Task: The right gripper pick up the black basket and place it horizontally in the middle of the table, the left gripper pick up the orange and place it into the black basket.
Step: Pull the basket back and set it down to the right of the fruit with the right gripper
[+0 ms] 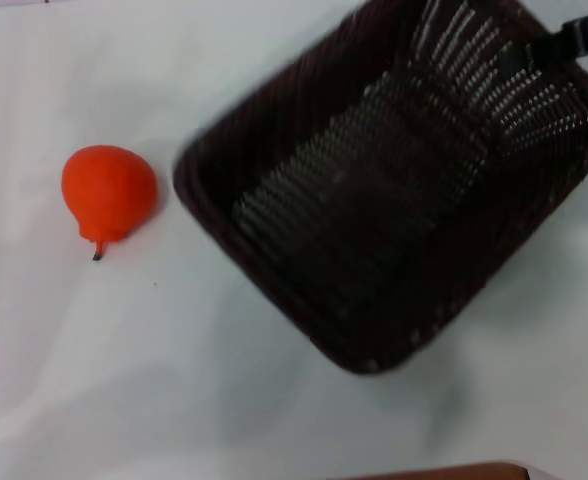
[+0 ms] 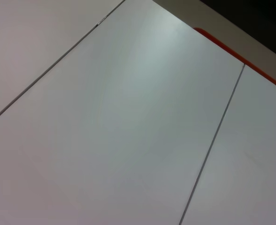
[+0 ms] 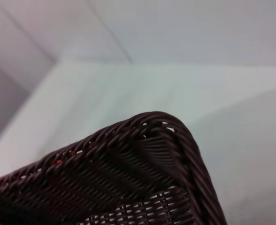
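Head view shows our right pincer (image 1: 559, 42) at the far right rim of the black basket (image 1: 394, 190), which sits skewed on the table (image 1: 124, 380), so we judge it needs turning square. That pincer stands only slightly open. The orange (image 1: 108, 192) lies apart, left of the basket. Our left pincer is unseen.

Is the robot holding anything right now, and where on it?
The right gripper is at the black basket's far corner rim, gripping it.
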`<state>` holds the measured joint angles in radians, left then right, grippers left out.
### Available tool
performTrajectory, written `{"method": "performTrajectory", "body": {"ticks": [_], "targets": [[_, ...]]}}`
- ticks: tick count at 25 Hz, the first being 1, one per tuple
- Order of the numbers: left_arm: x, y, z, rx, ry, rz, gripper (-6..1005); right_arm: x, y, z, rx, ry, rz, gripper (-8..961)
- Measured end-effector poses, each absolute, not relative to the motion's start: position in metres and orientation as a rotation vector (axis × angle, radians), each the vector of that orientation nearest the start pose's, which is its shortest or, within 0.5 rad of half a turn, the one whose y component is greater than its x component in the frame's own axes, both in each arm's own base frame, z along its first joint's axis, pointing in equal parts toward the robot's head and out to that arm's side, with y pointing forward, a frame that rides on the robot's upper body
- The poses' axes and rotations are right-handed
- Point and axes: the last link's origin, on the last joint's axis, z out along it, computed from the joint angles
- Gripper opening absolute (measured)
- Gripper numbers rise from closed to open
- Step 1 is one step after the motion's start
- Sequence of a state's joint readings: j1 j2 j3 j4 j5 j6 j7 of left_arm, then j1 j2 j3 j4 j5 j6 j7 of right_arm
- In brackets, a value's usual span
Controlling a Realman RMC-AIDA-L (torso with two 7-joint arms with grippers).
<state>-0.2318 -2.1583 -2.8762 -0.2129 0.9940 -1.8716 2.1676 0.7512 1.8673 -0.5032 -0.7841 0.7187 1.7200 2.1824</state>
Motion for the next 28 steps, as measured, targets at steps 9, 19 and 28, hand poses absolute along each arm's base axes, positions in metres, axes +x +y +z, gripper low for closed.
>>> {"method": "performTrajectory", "body": {"ticks": [9, 19, 28], "targets": [[-0.334, 0.227, 0.081, -1.200, -0.496, -1.509, 862, 0.284, 0.370, 0.105, 2.046, 2.931, 0.437, 171], [-0.333, 0.235, 0.081, -1.206, -0.505, -1.508, 862, 0.313, 0.362, 0.077, 2.377, 2.739, 0.563, 171], [-0.333, 0.237, 0.080, -1.208, -0.519, -1.502, 861, 0.318, 0.362, 0.050, 2.453, 2.650, 0.571, 171]]}}
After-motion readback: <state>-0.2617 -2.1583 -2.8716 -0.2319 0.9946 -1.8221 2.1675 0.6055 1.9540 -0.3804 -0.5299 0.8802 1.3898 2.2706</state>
